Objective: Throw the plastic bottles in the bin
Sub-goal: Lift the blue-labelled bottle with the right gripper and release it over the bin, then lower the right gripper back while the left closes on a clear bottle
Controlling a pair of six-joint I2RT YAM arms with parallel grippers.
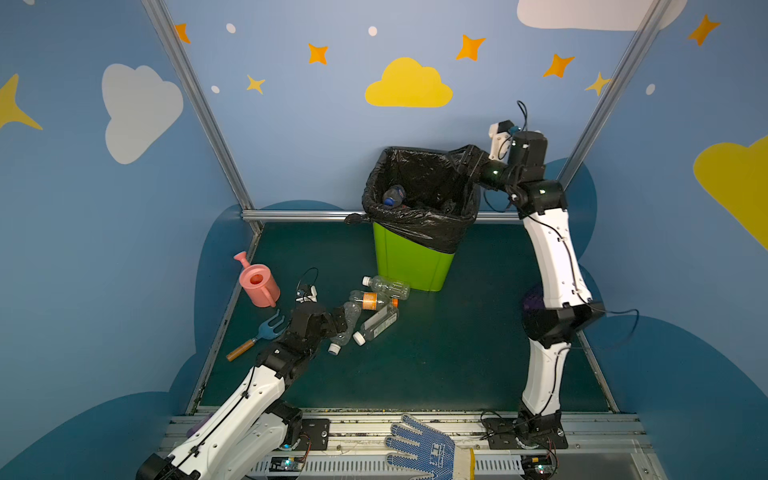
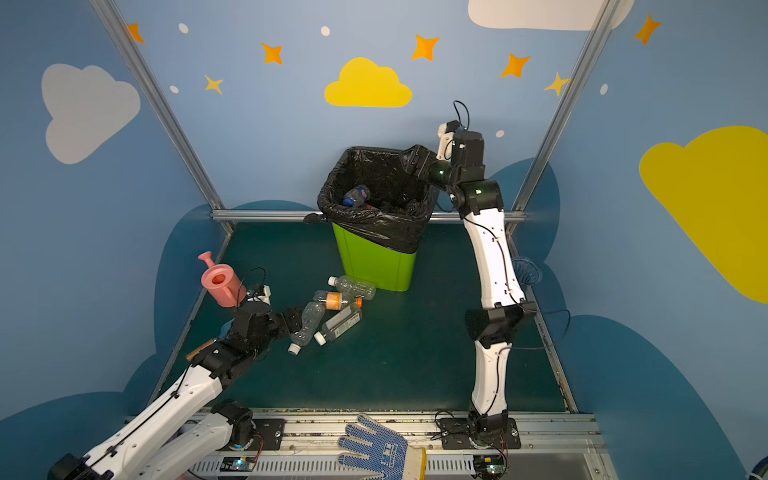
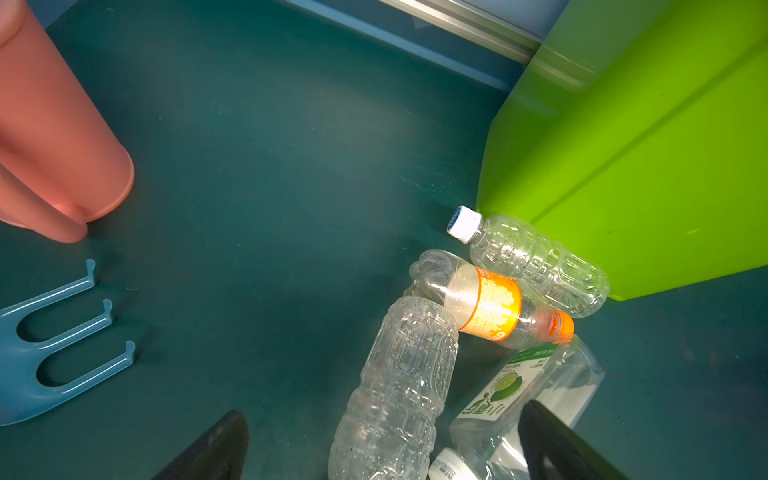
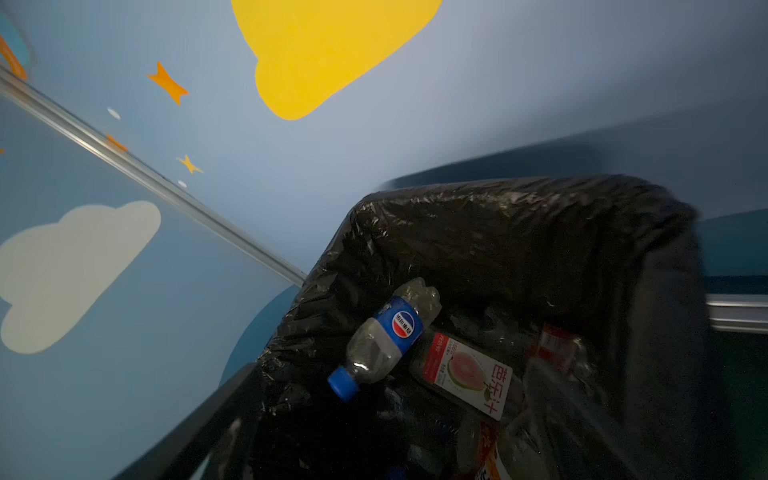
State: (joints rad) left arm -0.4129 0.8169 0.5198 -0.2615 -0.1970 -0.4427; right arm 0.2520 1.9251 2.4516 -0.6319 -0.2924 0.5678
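Hovering over the bin (image 1: 411, 266) at the counter's (image 1: 457, 365) far edge, the right fingers (image 1: 459, 158) stand apart and empty; a blue-labelled bottle (image 4: 386, 336) lies inside. The left fingers (image 3: 552, 440), spread wide, flank a clear bottle (image 3: 399, 386) mid-counter.

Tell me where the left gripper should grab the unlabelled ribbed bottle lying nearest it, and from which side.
Grip the ribbed bottle across its mid-body, coming down from above with the open left gripper. It lies flat, bare mat on one flank; the lime-label bottle crowds the other near the caps, so stay toward the middle.
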